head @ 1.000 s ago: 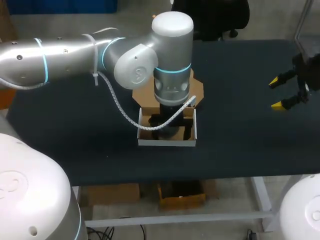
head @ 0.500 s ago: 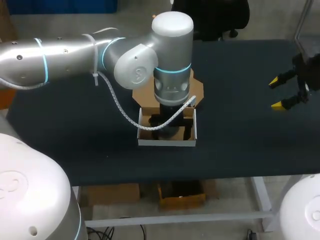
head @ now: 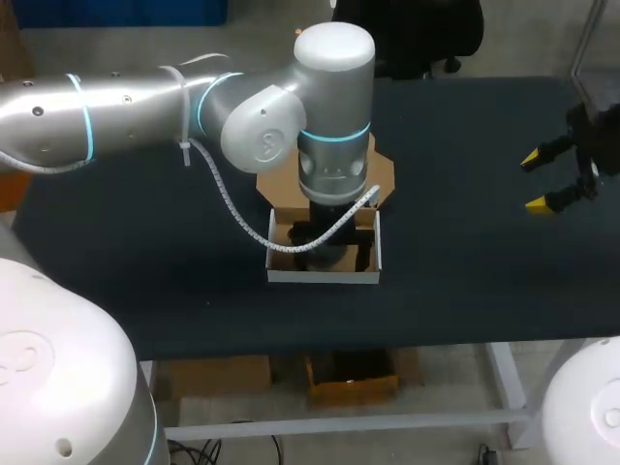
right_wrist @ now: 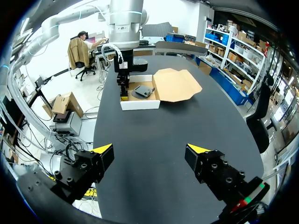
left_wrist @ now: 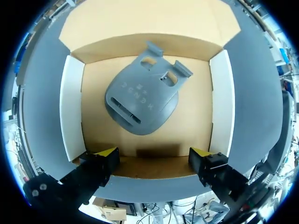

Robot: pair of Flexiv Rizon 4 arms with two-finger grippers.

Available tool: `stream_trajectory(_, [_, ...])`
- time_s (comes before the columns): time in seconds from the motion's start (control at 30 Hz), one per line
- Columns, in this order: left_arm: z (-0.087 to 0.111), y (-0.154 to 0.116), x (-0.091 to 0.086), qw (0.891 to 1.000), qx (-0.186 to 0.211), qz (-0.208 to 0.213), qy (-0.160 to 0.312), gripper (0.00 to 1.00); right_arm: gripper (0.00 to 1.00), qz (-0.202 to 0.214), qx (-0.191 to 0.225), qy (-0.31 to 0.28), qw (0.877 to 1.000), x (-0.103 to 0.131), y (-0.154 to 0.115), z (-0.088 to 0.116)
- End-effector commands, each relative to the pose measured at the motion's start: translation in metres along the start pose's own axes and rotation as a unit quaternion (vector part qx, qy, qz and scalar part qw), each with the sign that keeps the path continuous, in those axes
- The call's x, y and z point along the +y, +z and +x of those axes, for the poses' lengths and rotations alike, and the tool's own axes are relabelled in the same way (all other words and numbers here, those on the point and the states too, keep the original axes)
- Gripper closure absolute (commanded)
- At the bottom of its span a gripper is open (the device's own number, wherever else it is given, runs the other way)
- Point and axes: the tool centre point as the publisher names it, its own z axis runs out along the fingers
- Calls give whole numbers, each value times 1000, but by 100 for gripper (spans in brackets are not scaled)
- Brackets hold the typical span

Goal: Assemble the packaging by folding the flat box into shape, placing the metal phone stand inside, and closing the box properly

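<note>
The folded box (head: 325, 275) stands open at the table's middle, white outside and brown inside, its lid flap (head: 384, 174) lying flat behind it. The grey metal phone stand (left_wrist: 141, 98) lies flat on the box floor (left_wrist: 96, 112), untouched. My left gripper (left_wrist: 153, 156) hangs open inside the box, just behind its front wall, nothing between its fingers; the arm hides most of the box (head: 325, 275) in the head view. My right gripper (head: 541, 180) hovers open and empty over the table's right side. In the right wrist view the box (right_wrist: 139, 103) and phone stand (right_wrist: 143, 91) lie far ahead of that gripper (right_wrist: 149, 149).
The black table (head: 465, 262) is bare to the right of the box and around my right gripper. My left arm (head: 194, 111) stretches across the left half above the surface.
</note>
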Motion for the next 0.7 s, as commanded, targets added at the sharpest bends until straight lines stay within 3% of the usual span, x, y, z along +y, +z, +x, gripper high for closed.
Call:
stream_trajectory(0.03, [1, 0, 2, 1000, -3, 1, -1, 0, 0, -2, 3, 0, 1000, 0, -2, 0])
stream_trajectory(0.5, [1, -4, 2, 1000, 1, 9, -16, 0, 0, -2, 3, 0, 1000, 0, -2, 0])
stream_trajectory(0.7, [0, -2, 11, 1000, 8, 14, -24, 0, 0, -2, 3, 0, 1000, 0, -2, 0])
